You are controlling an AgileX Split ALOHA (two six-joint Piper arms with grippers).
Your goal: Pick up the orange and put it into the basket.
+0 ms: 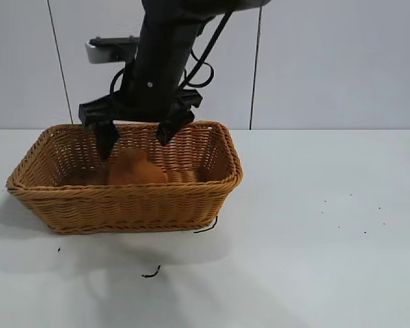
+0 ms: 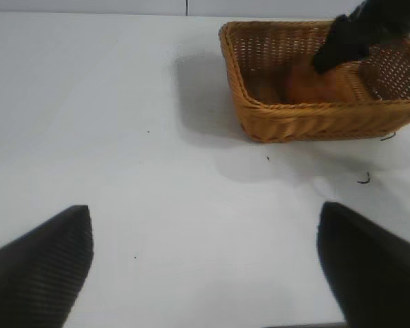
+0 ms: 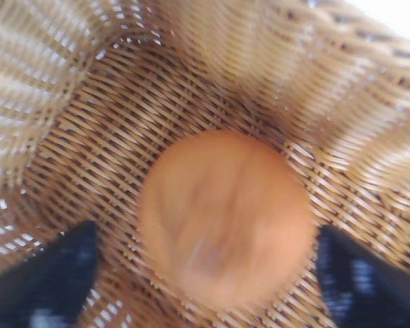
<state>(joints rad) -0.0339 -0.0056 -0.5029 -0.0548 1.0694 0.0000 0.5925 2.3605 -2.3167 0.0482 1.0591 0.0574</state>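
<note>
Orange sits on the woven floor of the basket, in the left half of the exterior view, a dull rounded lump showing just above the front rim. In the right wrist view the orange fills the centre of the frame, lying on the wicker bottom with the basket walls rising around it. One black arm comes down from the top of the exterior view, and its pincer hangs over the basket with its two fingers spread, one to either side of the orange and above it; they do not seem to touch the orange. The right wrist view agrees: the right pincer has its dark fingertips at the lower left and lower right corners, wide apart, with the orange between them. The left pincer is seen only in its own wrist view, spread over the bare white surface, well apart from the basket in the upper right of that frame, where the orange shows inside. A few dark specks and a small curled scrap lie on the surface in front of the basket.
</note>
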